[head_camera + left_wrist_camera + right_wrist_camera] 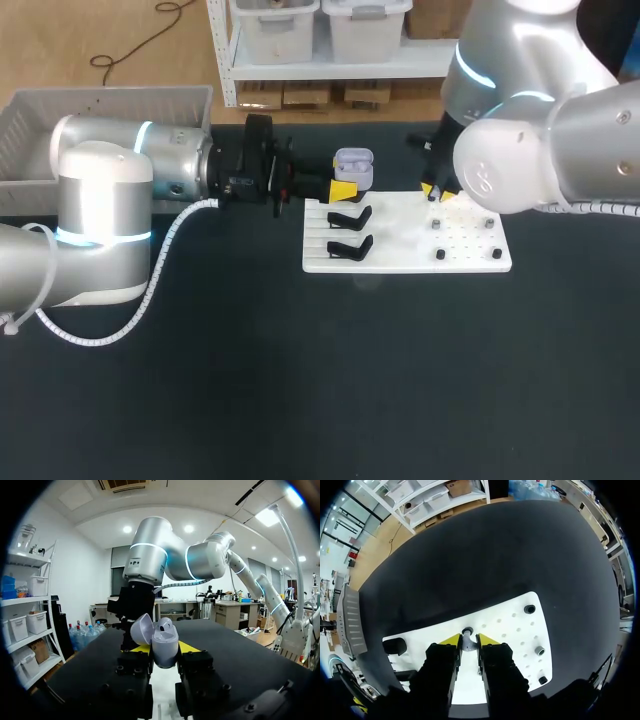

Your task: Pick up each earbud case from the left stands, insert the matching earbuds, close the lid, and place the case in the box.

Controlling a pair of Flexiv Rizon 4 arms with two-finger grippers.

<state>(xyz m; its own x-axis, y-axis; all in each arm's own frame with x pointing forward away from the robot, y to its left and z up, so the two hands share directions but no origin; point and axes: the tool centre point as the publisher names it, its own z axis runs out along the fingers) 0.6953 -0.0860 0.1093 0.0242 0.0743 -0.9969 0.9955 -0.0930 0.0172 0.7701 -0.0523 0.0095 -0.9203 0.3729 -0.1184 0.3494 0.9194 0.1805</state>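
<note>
Smoothly rounded, glossy lilac case (165,647)

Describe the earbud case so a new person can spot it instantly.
Find the white board in the middle of the dark table, then go to its far left corner, where the left gripper is. The earbud case is clamped between its yellow tips, lid open. It's the only pale lilac, rounded thing there; the stands beside it are black.
</note>
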